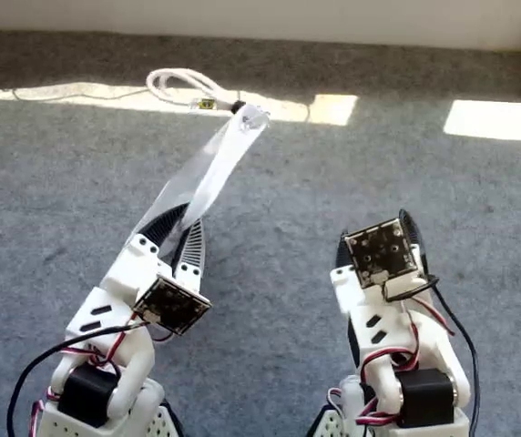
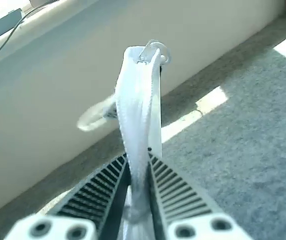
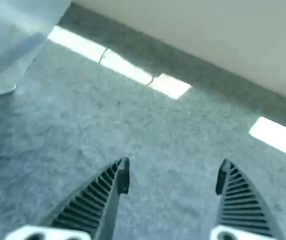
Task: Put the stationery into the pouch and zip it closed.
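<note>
The high camera looks down from behind me toward twelve o'clock, my wrist cameras peer close past my left end effector (image 2: 139, 159) and right end effector (image 3: 173, 167), all sharing the sunlit surface (image 1: 352, 173).

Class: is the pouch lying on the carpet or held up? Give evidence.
Held up: the left gripper is shut on one end of the pouch, which juts out above the carpet, zip pull at the tip.

A grey, carpet-covered bench (image 1: 352, 173) lies below a looped white cord (image 1: 177, 85) in the air at the pouch's tip.
</note>
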Robot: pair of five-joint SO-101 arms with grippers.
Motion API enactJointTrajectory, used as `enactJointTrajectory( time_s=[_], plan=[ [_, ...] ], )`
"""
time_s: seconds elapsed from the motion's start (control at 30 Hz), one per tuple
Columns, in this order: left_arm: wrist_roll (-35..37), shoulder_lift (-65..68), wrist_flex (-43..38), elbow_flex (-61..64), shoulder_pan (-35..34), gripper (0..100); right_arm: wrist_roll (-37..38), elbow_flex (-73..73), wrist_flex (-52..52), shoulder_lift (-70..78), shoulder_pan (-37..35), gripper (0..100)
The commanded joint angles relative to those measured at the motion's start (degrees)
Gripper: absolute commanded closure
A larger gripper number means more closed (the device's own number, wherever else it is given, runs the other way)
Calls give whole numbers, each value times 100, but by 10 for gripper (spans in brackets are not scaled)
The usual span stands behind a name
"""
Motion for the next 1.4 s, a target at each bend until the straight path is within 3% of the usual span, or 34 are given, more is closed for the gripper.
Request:
enactJointTrajectory(
  time_s=[0.0, 0.17, 0.53, 0.87, 1.23, 1.37],
  plan=[
    [-97, 4, 88, 48, 110, 923, 35, -374, 593, -48, -145, 741],
    [598, 4, 721, -233, 251, 766, 26, -374, 1077, -48, -119, 741],
    [712, 4, 2690, -1991, 259, 742, -9, -374, 1956, -48, -110, 742],
    [1073, 4, 3815, -3099, 259, 793, -9, -426, 2202, -1464, -136, 742],
    [1073, 4, 3877, -3820, 251, 991, -18, -92, 2097, -1262, -119, 743],
    [1064, 4, 3982, -3670, 215, 994, 0, 31, 1815, -1262, -127, 849]
  ],
)
